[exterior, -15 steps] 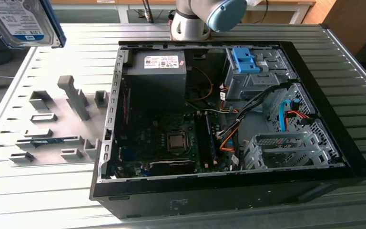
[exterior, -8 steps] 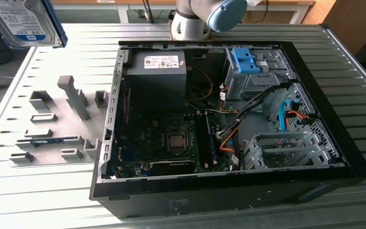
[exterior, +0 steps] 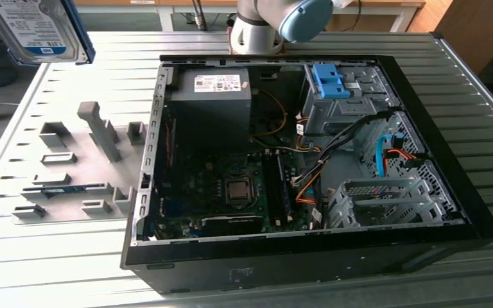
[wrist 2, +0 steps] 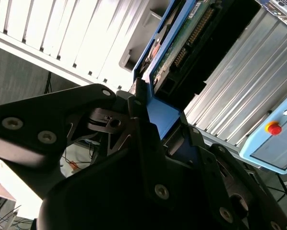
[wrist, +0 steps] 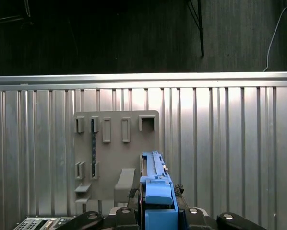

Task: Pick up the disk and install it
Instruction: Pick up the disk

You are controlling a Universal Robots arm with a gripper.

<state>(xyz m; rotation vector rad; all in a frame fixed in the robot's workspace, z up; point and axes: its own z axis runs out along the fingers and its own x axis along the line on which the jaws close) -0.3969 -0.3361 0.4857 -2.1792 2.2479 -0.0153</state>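
While the ribbed metal table (exterior: pixel 452 77) carries the open PC case (exterior: pixel 315 256) and, beside it on the exterior view's left, a grey fixture plate (exterior: pixel 88 168), the disk (exterior: pixel 36 29) is off all of them. It hangs in the air at the exterior view's upper left, well apart from the case. So pick-up reads as done and install not started; step in hand is the carry.

Inside the case there's a drive cage (exterior: pixel 336 115) topped by a blue clip (exterior: pixel 332 80) at the far side, and a perforated cage (exterior: pixel 384 202) at the near side. Can't tell which one takes the disk.

Gripper (wrist 2: pixel 159 115) is clamped on the disk's blue carrier bracket (wrist 2: pixel 162 112), with a black finger (wrist 2: pixel 139 110) tight against its edge. The circuit-board face shows in the second wrist view.

My read: the next move needs a traverse to the case, the disk turned square to the cage mouth, and the rails lined up before any push. Watch the loose cables (exterior: pixel 311 186) by the cages.
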